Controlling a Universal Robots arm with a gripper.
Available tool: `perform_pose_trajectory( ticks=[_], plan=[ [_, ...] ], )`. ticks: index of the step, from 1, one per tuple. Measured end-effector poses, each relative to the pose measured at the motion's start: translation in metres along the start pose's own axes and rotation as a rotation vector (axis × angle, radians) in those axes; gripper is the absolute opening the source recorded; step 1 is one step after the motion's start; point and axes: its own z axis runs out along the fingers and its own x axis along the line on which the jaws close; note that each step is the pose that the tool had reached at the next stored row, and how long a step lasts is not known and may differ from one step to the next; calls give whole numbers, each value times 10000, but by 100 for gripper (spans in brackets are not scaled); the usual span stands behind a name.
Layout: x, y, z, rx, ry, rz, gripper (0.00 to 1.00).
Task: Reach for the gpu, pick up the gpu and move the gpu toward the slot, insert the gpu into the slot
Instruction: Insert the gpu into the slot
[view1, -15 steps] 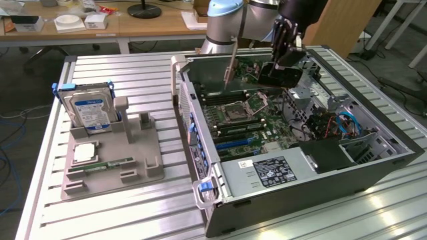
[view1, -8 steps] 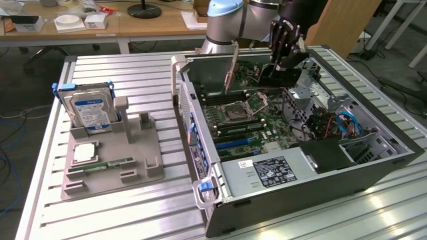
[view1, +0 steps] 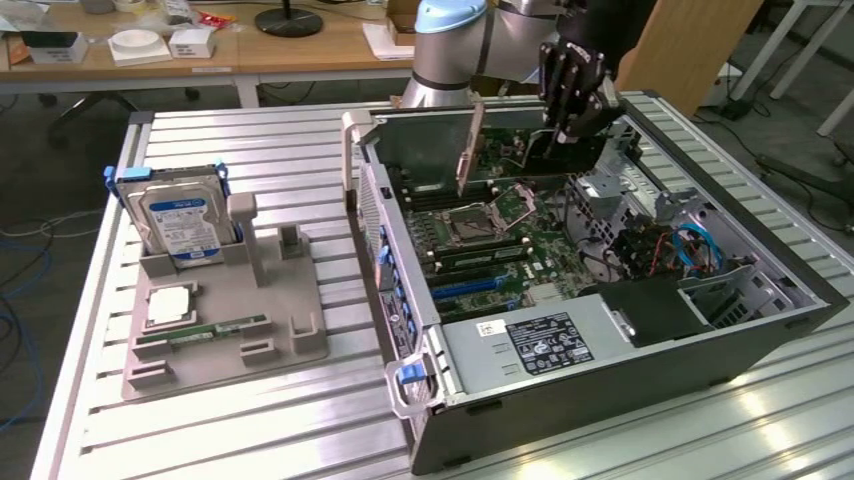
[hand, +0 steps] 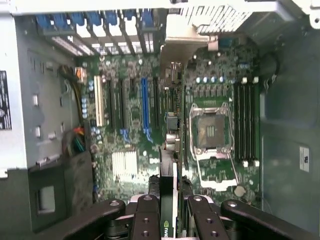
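The gpu (view1: 527, 155) hangs on edge in the claw (view1: 577, 130), lifted over the open case (view1: 601, 400) at the end closest to the arm's base. It is above the motherboard (view1: 534, 255) and touches nothing below. The claw's fingers (hand: 146, 220) are closed on the card's upper edge, one on each face, with the board upright between them. From the wrist, the gpu (hand: 166, 185) shows as a thin dark strip.

The slot (view1: 467, 283), the long blue connector, lies on the motherboard toward the case's power-supply end, well apart from the card. The wrist view shows the slot (hand: 145, 102) running roughly parallel to the card's edge. The card sits a little to the side of the processor socket (hand: 212, 130).

To my eye this is the carry. Doing it well means keeping the card plumb and at this height, so its lower edge clears the socket's raised lever and the black connectors beside the blue one. The card needs to slide sideways until its edge lies over the blue line, without twisting. The metal bracket should face the case wall with the blue clips.
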Motion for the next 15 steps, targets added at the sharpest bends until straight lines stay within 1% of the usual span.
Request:
perform_pose_trajectory(
  ticks=[1, 2, 4, 8, 10, 12, 15],
  plan=[
    [0, 0, 2, 40, -1, -40, 26],
    [0, 0, 4, 47, -1, -74, 26],
    [1, 3, 17, 48, -3, -213, 26],
    [0, 3, 42, 50, -6, -921, 26],
    [1, 11, 52, 50, -10, -1147, 26],
    [2, 27, 57, 50, -9, -1247, 26],
    [4, 57, 61, 50, -11, -1249, 26]
  ],
)
